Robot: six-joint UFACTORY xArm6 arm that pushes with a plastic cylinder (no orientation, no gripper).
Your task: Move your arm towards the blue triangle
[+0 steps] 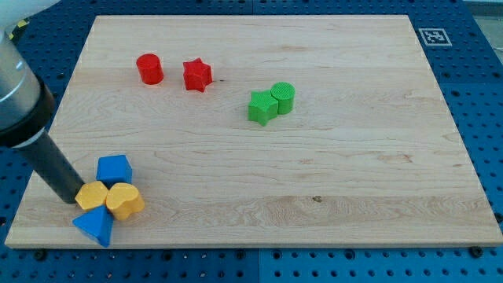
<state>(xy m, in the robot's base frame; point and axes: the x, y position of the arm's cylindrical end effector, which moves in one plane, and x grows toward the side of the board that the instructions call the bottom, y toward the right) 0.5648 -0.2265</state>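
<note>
The blue triangle (95,226) lies at the view's bottom left, near the board's front edge. It touches a yellow hexagon (92,196) above it and a yellow heart (126,200) to its upper right. A second blue block (114,168), of unclear shape, sits just above the yellow pair. My dark rod comes in from the view's upper left. My tip (71,196) rests against the left side of the yellow hexagon, a little above and left of the blue triangle.
A red cylinder (149,68) and a red star (197,75) sit at the upper left of the wooden board (330,181). A green star (262,107) and a green cylinder (283,97) touch near the middle. A marker tag (434,36) lies off the top right corner.
</note>
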